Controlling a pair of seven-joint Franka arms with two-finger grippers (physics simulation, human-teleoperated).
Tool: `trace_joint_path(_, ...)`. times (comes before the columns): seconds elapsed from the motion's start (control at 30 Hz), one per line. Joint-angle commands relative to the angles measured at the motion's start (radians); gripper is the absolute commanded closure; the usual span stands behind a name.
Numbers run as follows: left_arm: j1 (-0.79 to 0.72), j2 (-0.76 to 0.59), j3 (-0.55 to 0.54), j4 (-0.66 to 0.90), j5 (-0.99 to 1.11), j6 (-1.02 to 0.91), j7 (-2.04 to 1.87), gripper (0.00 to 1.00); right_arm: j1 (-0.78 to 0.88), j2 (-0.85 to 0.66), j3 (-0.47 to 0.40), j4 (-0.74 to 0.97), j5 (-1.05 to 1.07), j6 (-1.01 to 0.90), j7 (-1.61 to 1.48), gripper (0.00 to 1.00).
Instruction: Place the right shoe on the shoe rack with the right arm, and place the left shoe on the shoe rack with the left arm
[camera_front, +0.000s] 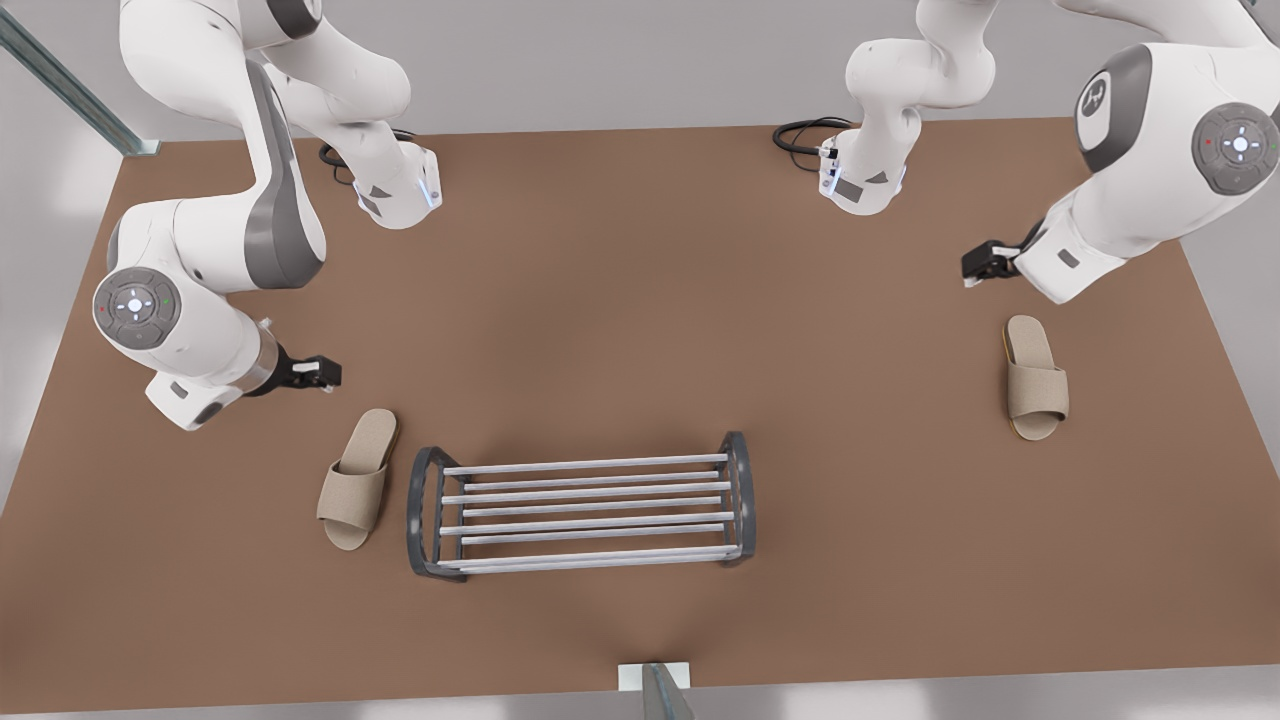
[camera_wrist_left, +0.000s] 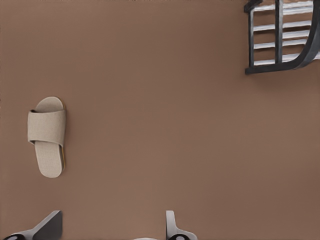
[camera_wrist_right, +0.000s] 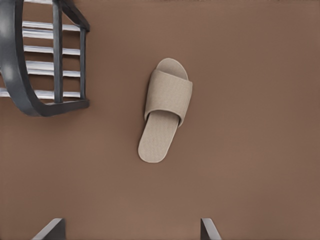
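Slippers (camera_front: 355, 480) beyond both empty jaws

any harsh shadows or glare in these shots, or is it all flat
Front view: soft light, darker patch on the brown tabletop behind the silver-barred shoe rack. Left wrist view: beige slipper nearly shadowless, open left gripper in the foreground. Right wrist view: soft shadow by the rack's frame, open right gripper in the foreground; no glare.

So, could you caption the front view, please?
Both open grippers hover above slippers flanking the shoe rack.
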Motion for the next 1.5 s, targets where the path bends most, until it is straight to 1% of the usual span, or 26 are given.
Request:
trace_joint_path(0.0,-0.002,-0.001,0.0,0.002,0.004,0.069,-0.008,0.0,0.005,-0.001,-0.001,0.012,-0.006,0.023,0.009,0.0)
trace_joint_path(0.07,-0.002,-0.001,-0.011,0.002,0.002,0.069,-0.008,0.0,-0.002,0.036,-0.001,0.017,0.008,0.034,-0.008,0.0)
trace_joint_path(0.1,-0.105,0.002,-0.011,0.002,0.028,0.04,-0.034,0.0,-0.004,0.059,-0.002,0.017,0.017,0.04,0.0,0.0)
trace_joint_path(0.13,-0.386,0.029,-0.012,0.002,0.245,-0.168,-0.205,0.0,-0.025,0.092,-0.004,0.015,0.019,0.055,0.0,0.0)
trace_joint_path(0.17,-0.62,0.1,-0.011,0.003,0.323,-0.326,-0.444,0.0,-0.044,0.117,-0.002,0.011,0.022,0.081,0.004,0.0)
trace_joint_path(0.2,-0.871,0.238,-0.011,0.005,0.338,-0.42,-0.863,0.0,-0.05,0.142,-0.004,0.009,0.022,0.124,0.004,0.0)
trace_joint_path(0.23,-1.017,0.382,-0.011,0.014,0.381,-0.422,-1.257,0.0,-0.064,0.16,-0.004,-0.005,0.022,0.158,0.004,0.0)
trace_joint_path(0.3,-1.1,0.546,-0.011,0.012,0.553,-0.547,-1.387,0.0,-0.082,0.174,-0.002,-0.058,0.023,0.268,0.004,0.0)
trace_joint_path(0.37,-1.106,0.582,-0.011,-0.02,0.607,-0.574,-1.421,0.0,-0.085,0.194,-0.002,-0.061,0.025,0.347,0.006,0.0)
trace_joint_path(0.4,-1.144,0.579,-0.008,-0.095,0.604,-0.463,-1.554,0.0,-0.085,0.209,-0.002,-0.078,0.025,0.377,0.006,0.0)
trace_joint_path(0.47,-1.144,0.542,0.009,-0.267,0.617,-0.083,-2.151,0.0,-0.107,0.208,-0.001,-0.185,0.025,0.506,0.001,0.0)
trace_joint_path(0.53,-1.144,0.447,0.047,-0.451,0.749,0.25,-2.756,0.0,-0.133,0.2,0.001,-0.282,0.023,0.601,-0.029,0.0)
trace_joint_path(0.57,-1.144,0.436,0.07,-0.518,0.86,0.391,-3.05,0.0,-0.137,0.197,0.002,-0.302,0.023,0.617,-0.029,0.0)
trace_joint_path(0.63,-1.144,0.307,0.077,-0.721,0.973,0.46,-3.286,0.0,-0.145,0.2,0.004,-0.348,0.023,0.686,-0.031,0.0)
trace_joint_path(0.7,-1.144,0.238,0.11,-0.839,0.989,0.462,-3.323,0.0,-0.156,0.2,0.007,-0.411,0.023,0.795,-0.035,0.0)
trace_joint_path(0.77,-1.144,0.235,0.138,-0.888,0.993,0.52,-3.315,0.0,-0.169,0.203,0.009,-0.42,0.023,0.827,-0.055,0.0)
trace_joint_path(0.87,-1.143,0.238,0.268,-0.939,1.064,0.655,-3.291,0.0,-0.176,0.206,0.009,-0.434,0.023,0.877,-0.069,0.0)
trace_joint_path(0.9,-1.143,0.24,0.313,-0.989,1.113,0.698,-3.271,0.0,-0.189,0.215,0.009,-0.434,0.023,0.914,-0.103,0.0)
trace_joint_path(0.93,-1.143,0.237,0.336,-1.015,1.124,0.704,-3.225,0.0,-0.194,0.224,0.007,-0.434,0.023,0.927,-0.112,0.0)
trace_joint_path(1.03,-1.143,0.235,0.474,-1.086,1.223,0.741,-3.093,0.0,-0.205,0.244,0.007,-0.434,0.023,0.951,-0.115,0.0)
trace_joint_path(1.1,-1.143,0.232,0.593,-1.147,1.448,0.868,-3.076,0.0,-0.22,0.231,0.007,-0.488,0.023,0.95,-0.115,0.0)
trace_joint_path(1.17,-1.144,0.189,0.704,-1.222,1.646,0.927,-3.078,0.0,-0.222,0.218,0.009,-0.518,0.023,0.942,-0.114,0.0)
trace_joint_path(1.2,-1.143,0.18,0.751,-1.235,1.737,0.965,-3.076,0.0,-0.222,0.203,0.009,-0.54,0.023,0.942,-0.114,0.0)
trace_joint_path(1.33,-1.141,0.186,0.994,-1.239,2.265,1.163,-3.084,0.0,-0.22,0.211,0.009,-0.535,0.023,0.986,-0.111,0.0)
trace_joint_path(1.4,-1.063,0.188,1.005,-1.239,2.423,1.18,-3.084,0.0,-0.217,0.217,0.009,-0.535,0.023,1.04,-0.111,0.0)
trace_joint_path(1.47,-0.99,0.188,1.038,-1.241,2.507,1.18,-3.082,0.0,-0.222,0.224,0.007,-0.535,0.022,1.049,-0.115,0.0)
